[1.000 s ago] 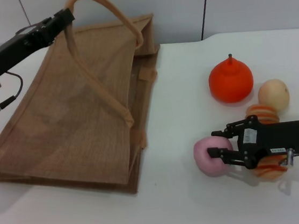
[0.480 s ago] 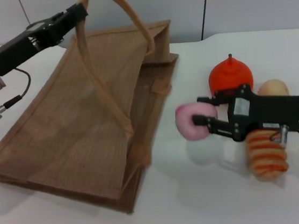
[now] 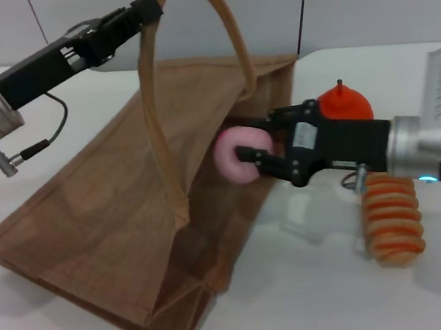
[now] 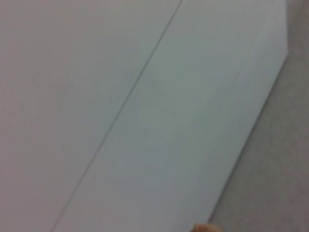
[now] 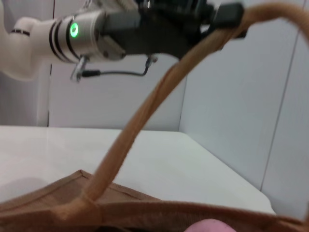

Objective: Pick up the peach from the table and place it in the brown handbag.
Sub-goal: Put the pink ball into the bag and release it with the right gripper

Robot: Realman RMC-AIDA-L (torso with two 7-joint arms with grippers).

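Note:
The pink peach is held in my right gripper, which is shut on it just at the open mouth of the brown handbag, above the table. A sliver of the peach shows in the right wrist view, over the bag's rim. My left gripper is shut on a woven handle of the handbag and holds it raised at the back, so the mouth stands open. The handle and my left arm also show in the right wrist view.
A bright orange stemmed fruit lies behind my right arm. A ribbed orange spiral object lies on the white table under that arm. The left wrist view shows wall panels, a grey speckled surface and a bit of the brown handle.
My right gripper carried the peach up off the table and leftward to the bag's mouth. My left gripper pulled the handle up and rightward, lifting the bag's opening wider.

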